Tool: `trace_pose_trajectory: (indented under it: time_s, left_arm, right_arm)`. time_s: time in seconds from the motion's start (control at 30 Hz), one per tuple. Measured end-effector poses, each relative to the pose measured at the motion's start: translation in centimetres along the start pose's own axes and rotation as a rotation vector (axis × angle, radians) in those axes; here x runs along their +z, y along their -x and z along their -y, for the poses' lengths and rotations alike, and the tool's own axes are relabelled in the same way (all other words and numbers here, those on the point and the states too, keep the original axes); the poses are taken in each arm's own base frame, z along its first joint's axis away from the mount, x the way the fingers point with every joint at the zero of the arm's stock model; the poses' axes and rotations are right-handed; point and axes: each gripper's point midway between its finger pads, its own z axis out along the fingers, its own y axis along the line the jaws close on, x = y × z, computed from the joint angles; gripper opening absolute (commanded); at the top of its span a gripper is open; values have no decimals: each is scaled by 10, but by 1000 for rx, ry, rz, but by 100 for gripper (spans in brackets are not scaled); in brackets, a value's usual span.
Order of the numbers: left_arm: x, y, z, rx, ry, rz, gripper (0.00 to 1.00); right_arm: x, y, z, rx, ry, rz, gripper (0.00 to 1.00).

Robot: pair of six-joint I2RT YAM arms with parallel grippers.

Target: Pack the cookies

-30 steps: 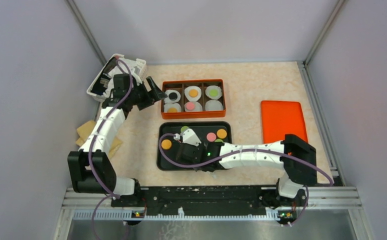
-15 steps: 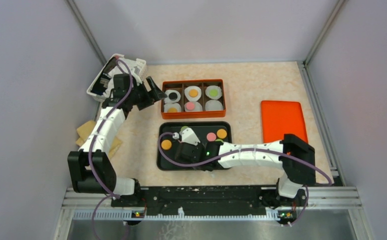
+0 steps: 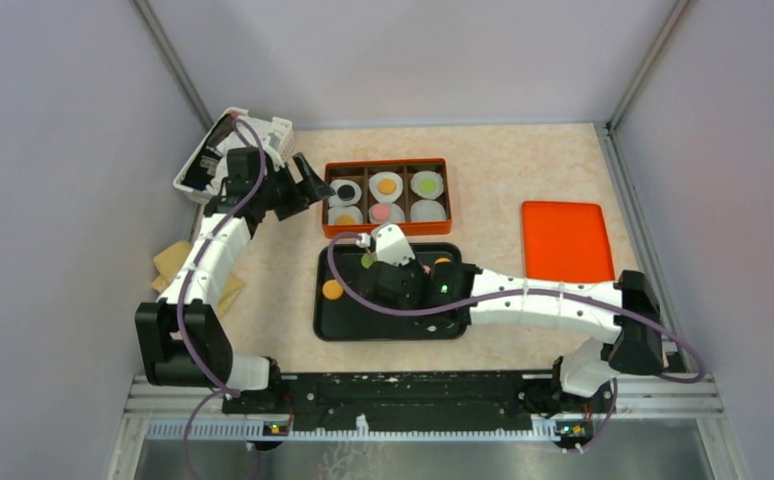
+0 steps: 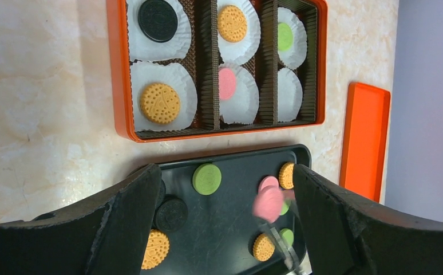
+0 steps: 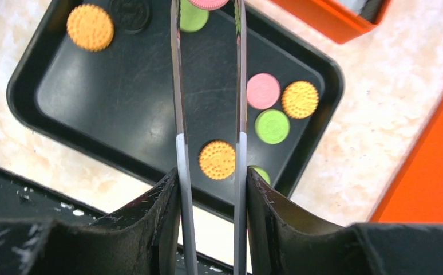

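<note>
Holding the pink cookie (image 4: 269,203) pinched across its rim between the tips of two thin blades, the right gripper (image 5: 208,7) hangs over the black tray (image 5: 122,91), where the other cookies (image 5: 217,159) lie. I judge the one bare liner (image 4: 288,94) in the orange box (image 4: 119,86) to be its destination. I treat the disc as light, stiff and brittle, so grip at opposite edges with modest force, since smooth blades may let it slip. The left gripper (image 4: 225,189) stands wide apart beside the box, holding nothing.
</note>
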Motion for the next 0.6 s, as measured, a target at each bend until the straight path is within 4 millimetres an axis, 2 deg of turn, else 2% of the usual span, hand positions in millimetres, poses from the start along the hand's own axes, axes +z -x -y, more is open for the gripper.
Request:
trace_pose_trajectory:
  time_s: [0.13,0.37,0.47,0.6]
  left_arm:
    - [0,1,2,1,-6,0,91]
    - [-2,5,5,4,-14,8,91]
    - [-2,4,5,4,-14,8,91]
    - [-2,5,5,4,-14,8,91]
  right_arm:
    - [-4,21,29,59,-65,36,0]
    - [26,41,106,179,-221,37,0]
    - [36,42,123,194,-247,30,0]
    - [54,42,133,196,-264,17,0]
